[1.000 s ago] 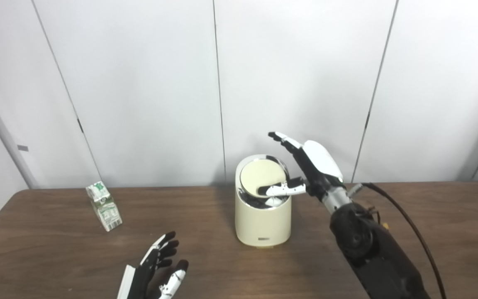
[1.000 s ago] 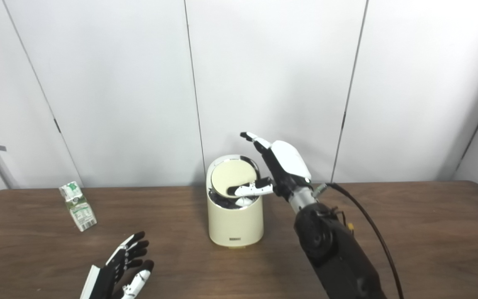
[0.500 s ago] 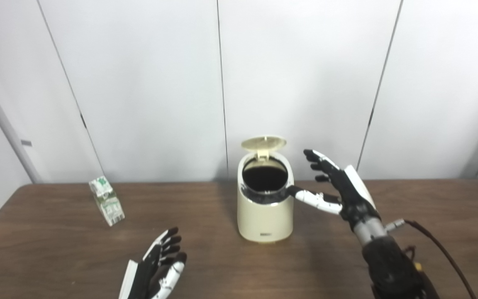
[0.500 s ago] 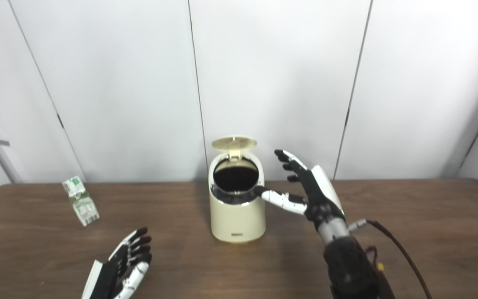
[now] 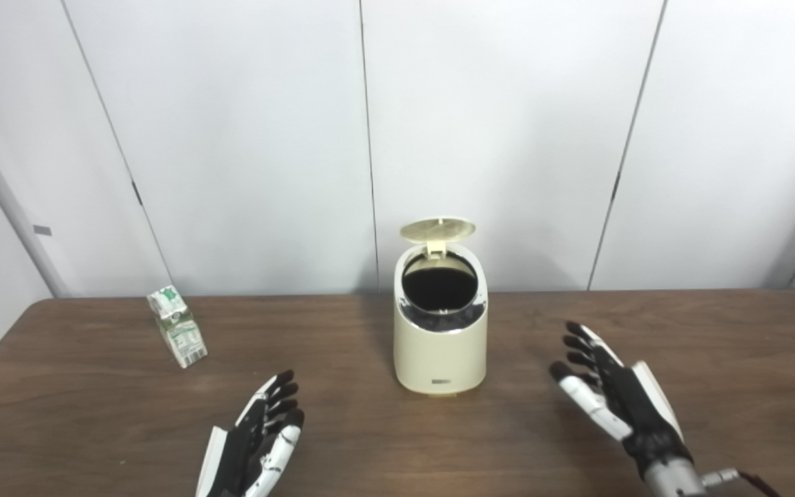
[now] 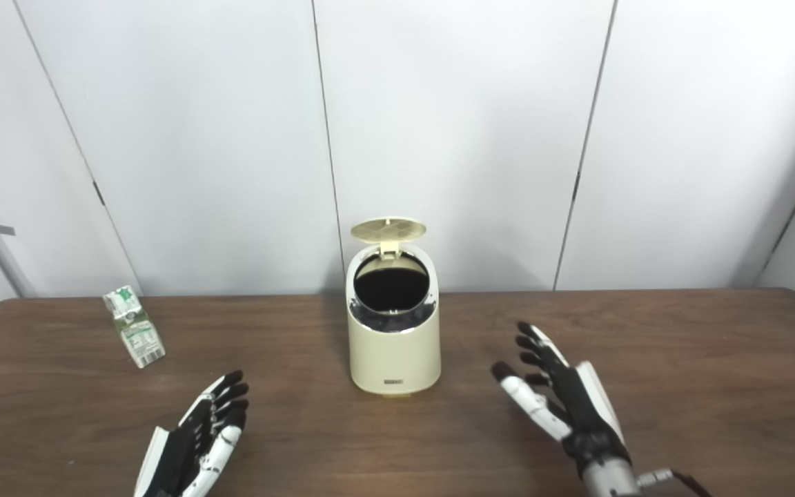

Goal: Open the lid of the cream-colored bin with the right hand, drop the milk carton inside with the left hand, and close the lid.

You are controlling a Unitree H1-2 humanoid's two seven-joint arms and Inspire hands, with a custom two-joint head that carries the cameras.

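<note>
A dark brown wooden table [image 5: 94,414] stretches across the scene in front of plain white wall panels [image 5: 232,138]. At its middle stands the cream-colored bin [image 5: 440,345], a small upright cylinder with a chrome ring at its mouth. Its round lid [image 5: 437,229] is tipped up and back on a rear hinge, so the dark inside lies open from above, ready to take something dropped in.

The right hand [image 5: 615,400] hovers low over the table, near the bin's right side but apart from it, holding nothing, fingers spread and thumb out toward the bin. The left hand [image 5: 256,442] sits at the near edge, in front and left of the bin, also empty, its fingers loosely apart and pointing up the table, roughly toward the bin.

The milk carton [image 5: 177,335], small, white and green, stands tilted at the far left, well apart from both hands and the bin, not yet picked up.

The right eye view shows the lid's ribbed underside a little more plainly; the left eye view shows slightly more of the left hand.
</note>
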